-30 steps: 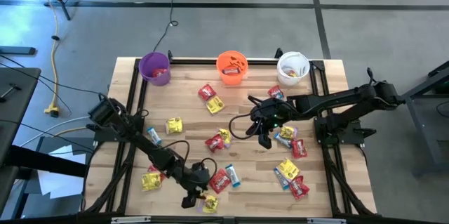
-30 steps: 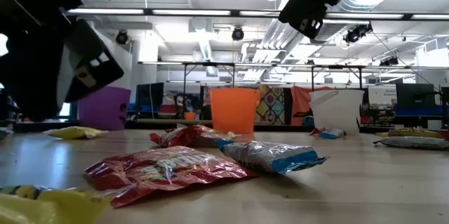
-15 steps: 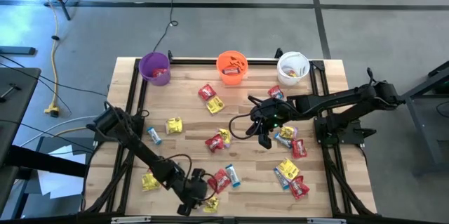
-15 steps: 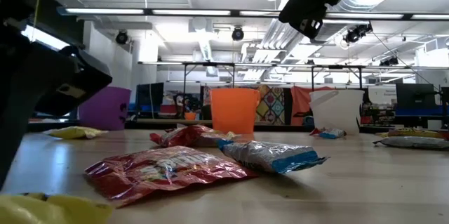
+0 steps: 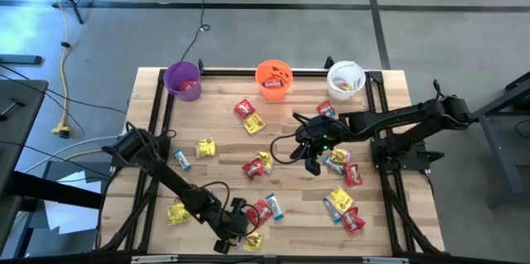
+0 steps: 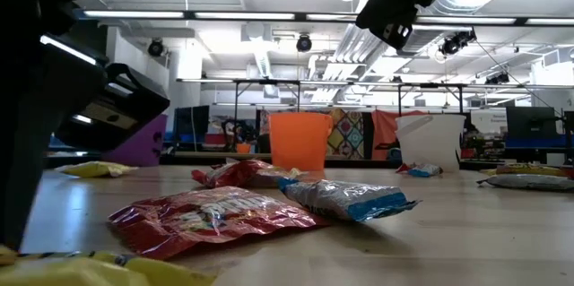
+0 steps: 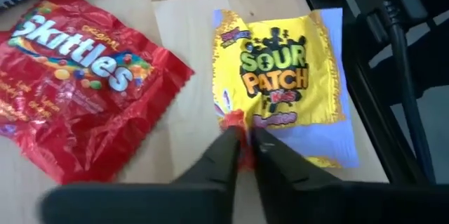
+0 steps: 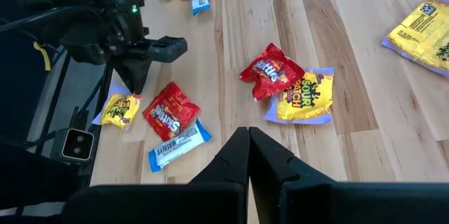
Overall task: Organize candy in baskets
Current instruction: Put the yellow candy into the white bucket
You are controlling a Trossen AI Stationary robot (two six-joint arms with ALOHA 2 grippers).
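- Candy lies scattered over the wooden tabletop (image 5: 224, 103): red packets, yellow packets and slim blue-and-white bars.
- My left jaws (image 7: 242, 155) are down at the near edge of the tabletop, pinching the edge of a yellow packet (image 7: 287, 83) that lies flat on the wood.
- A red packet (image 7: 77, 83) lies just beside that yellow one, and a blue bar (image 5: 275, 207) lies on the red packet's other side.
- My right jaws (image 8: 248, 134) are pressed together, holding nothing, and hang above the middle of the tabletop over another red and yellow pair (image 8: 291, 83).
- Three buckets stand in a row along the far edge: purple (image 5: 182, 79), orange (image 5: 274, 79), white (image 5: 345, 80).
- Each bucket has some candy inside.
- More packets lie near the right edge of the tabletop (image 5: 344, 202).
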